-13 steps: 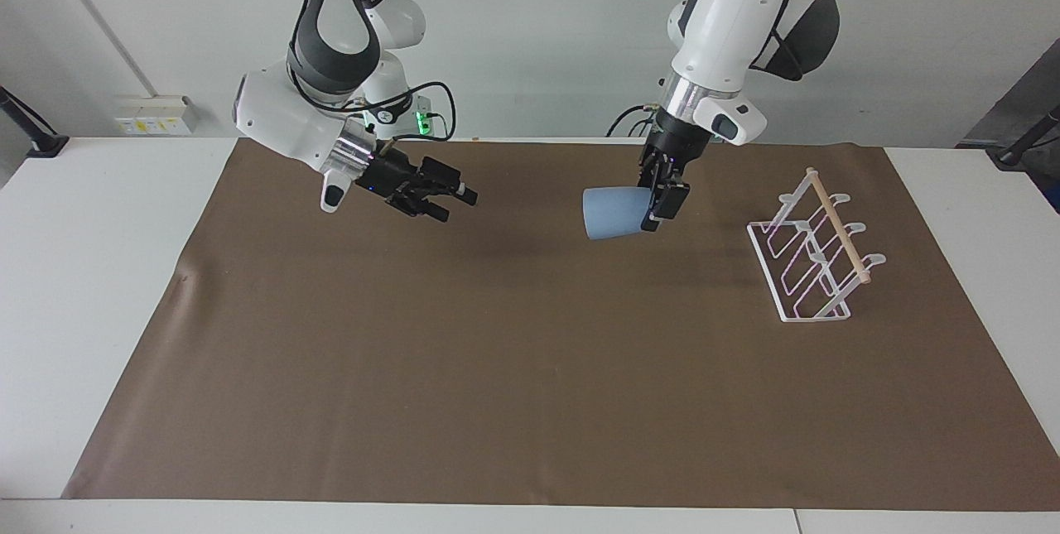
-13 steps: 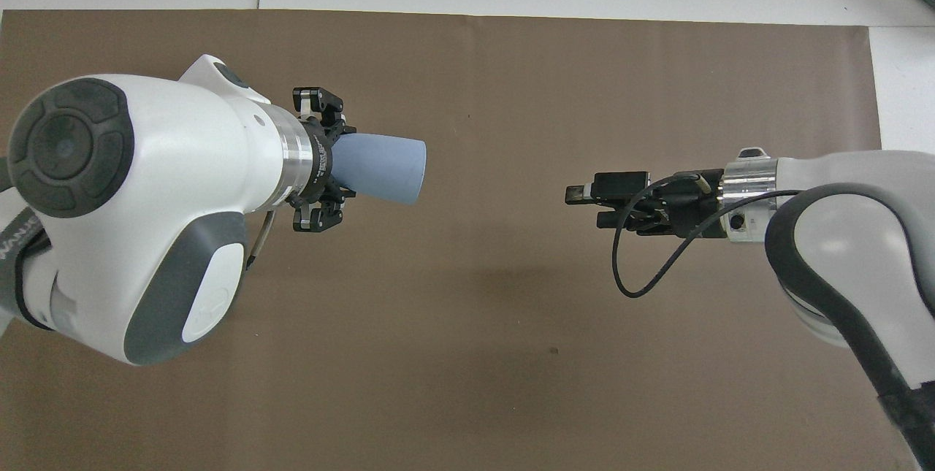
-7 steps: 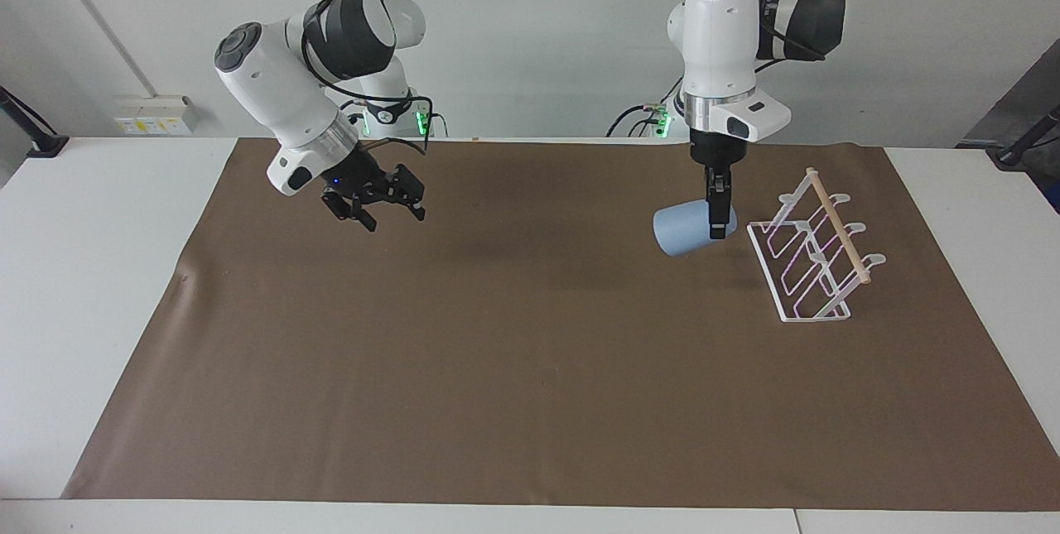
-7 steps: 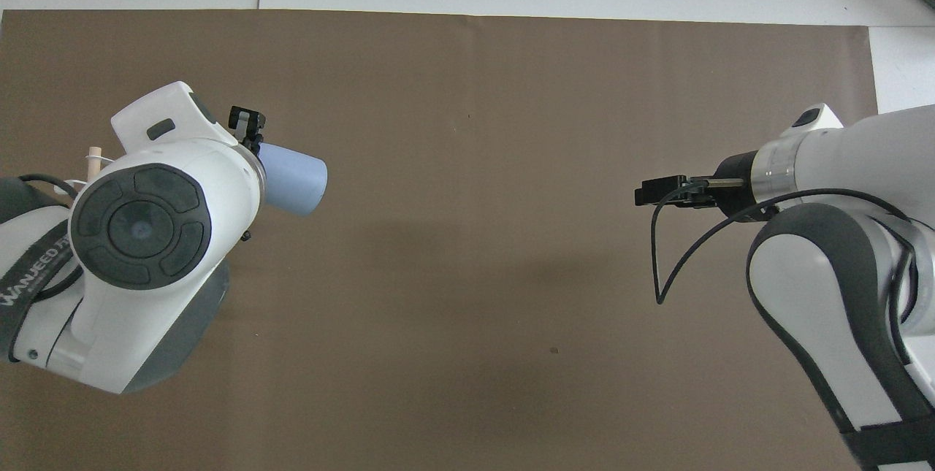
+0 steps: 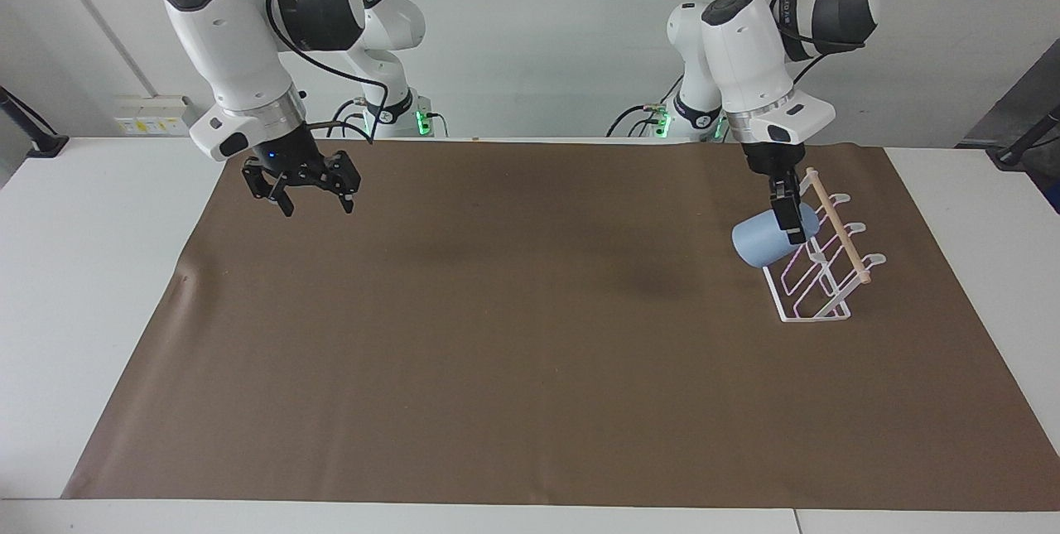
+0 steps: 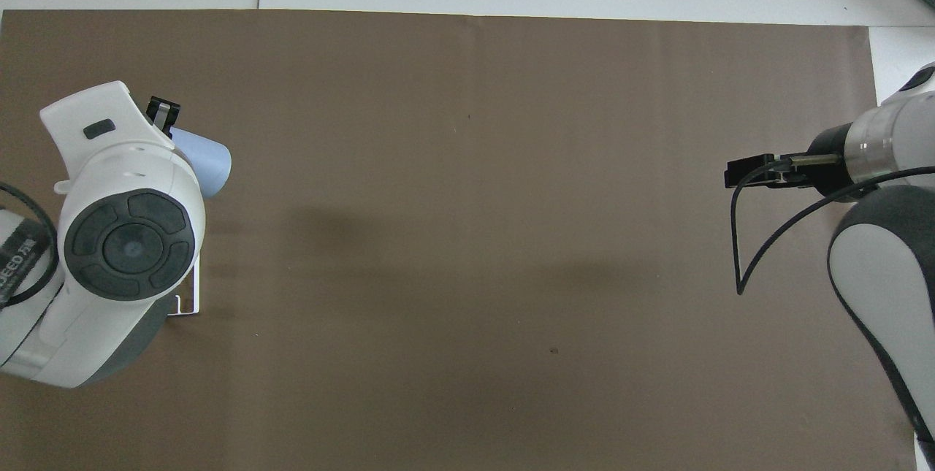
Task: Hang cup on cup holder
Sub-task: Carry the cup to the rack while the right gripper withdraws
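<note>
Left claw [image 5: 792, 223]: carried the cup [image 5: 760, 242] from over mid-mat to the rack [image 5: 816, 269], cup now nearing its prongs. Right claw [image 5: 302, 186]: withdrew toward its own end of the bench, turned to point downward.

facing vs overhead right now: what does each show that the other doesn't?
Facing only: nearly the whole cup holder with its dowel, and the left gripper shut on the cup nearing the holder's prongs. Overhead only: a small grey device on the table past the mat's top-right corner; the left arm hides all but a corner of the holder. Both: the cup, the mat, both arms, the right one still moving away.
</note>
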Controlling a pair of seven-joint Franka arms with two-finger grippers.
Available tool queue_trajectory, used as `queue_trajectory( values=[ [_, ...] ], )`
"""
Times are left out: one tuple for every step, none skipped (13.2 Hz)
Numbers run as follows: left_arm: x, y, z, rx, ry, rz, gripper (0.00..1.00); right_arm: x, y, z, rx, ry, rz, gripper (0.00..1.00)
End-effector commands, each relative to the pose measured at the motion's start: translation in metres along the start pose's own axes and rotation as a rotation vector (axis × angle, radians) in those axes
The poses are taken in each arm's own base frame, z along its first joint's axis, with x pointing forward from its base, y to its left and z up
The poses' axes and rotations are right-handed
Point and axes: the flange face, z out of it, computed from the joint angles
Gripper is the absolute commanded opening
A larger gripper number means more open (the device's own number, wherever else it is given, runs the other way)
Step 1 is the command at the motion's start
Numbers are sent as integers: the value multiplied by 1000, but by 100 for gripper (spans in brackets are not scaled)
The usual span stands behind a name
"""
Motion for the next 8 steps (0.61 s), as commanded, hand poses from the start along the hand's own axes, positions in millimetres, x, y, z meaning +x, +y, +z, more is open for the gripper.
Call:
queue_trajectory(
  values=[
    [6,-16,21,0,82,68,0,-1,15,-49,-23,-1,52,100],
    [10,-19,27,11,92,68,0,-2,17,-58,-25,-8,59,100],
    [13,-22,33,21,99,67,0,-4,21,-61,-34,-23,64,100],
    [17,-24,37,24,109,70,0,-6,21,-60,-40,-35,62,100],
    [19,-27,41,28,124,80,0,-8,19,-60,-47,-47,58,100],
    [13,-31,47,35,130,98,0,-9,19,-60,-53,-53,56,100],
    [7,-37,55,42,153,128,0,-9,19,-60,-53,-51,56,100],
    [1,-43,61,47,163,149,0,-9,21,-60,-53,-43,59,100]
  ],
)
